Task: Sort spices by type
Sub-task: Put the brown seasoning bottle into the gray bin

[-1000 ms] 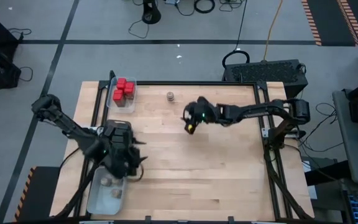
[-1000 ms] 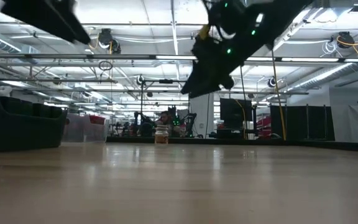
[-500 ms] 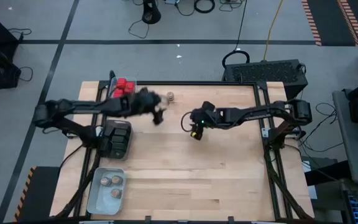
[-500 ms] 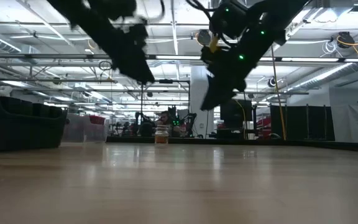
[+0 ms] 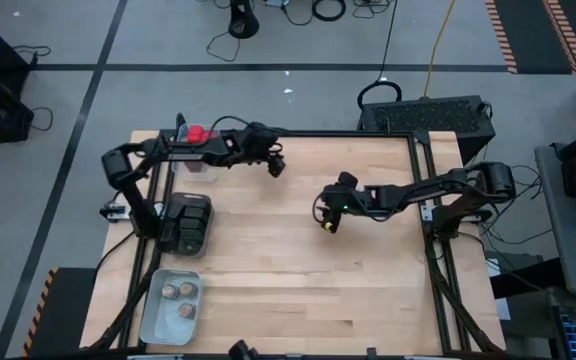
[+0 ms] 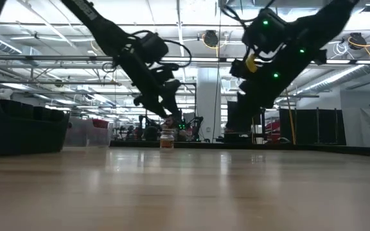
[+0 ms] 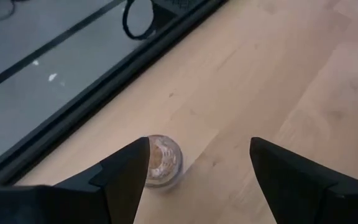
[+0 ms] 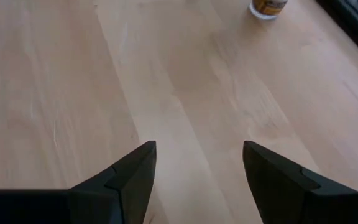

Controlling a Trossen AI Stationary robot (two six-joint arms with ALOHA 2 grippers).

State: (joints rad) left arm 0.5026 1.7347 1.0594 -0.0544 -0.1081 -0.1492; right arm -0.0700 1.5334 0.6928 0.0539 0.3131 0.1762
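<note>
A: Starting at the near edge of the bench (image 5: 298, 300), what's sorted?

B: The pale tray (image 5: 171, 307) at the near left corner holds three tan-lidded jars (image 5: 180, 294). Just beyond it sits the dark tray of black-green tins (image 5: 188, 222), and at the far left corner the red tins (image 5: 196, 133) fill a clear tray.

A: And what's left?

B: One loose jar (image 7: 162, 161), close to the far edge, near the middle. The left tool (image 5: 276, 165) hangs over it, fingers spread wide, holding nothing.

A: How will it handle?

B: Probably light and rigid, glass-like, so smooth and liable to slip or roll if tipped. I'd close across the round body below the lid, squarely.

A: Anything in the way?

B: The bench's dark frame rail (image 7: 104, 93) runs just behind it. The right tool (image 5: 328, 222) waits mid-bench, open and empty, well apart.
</note>
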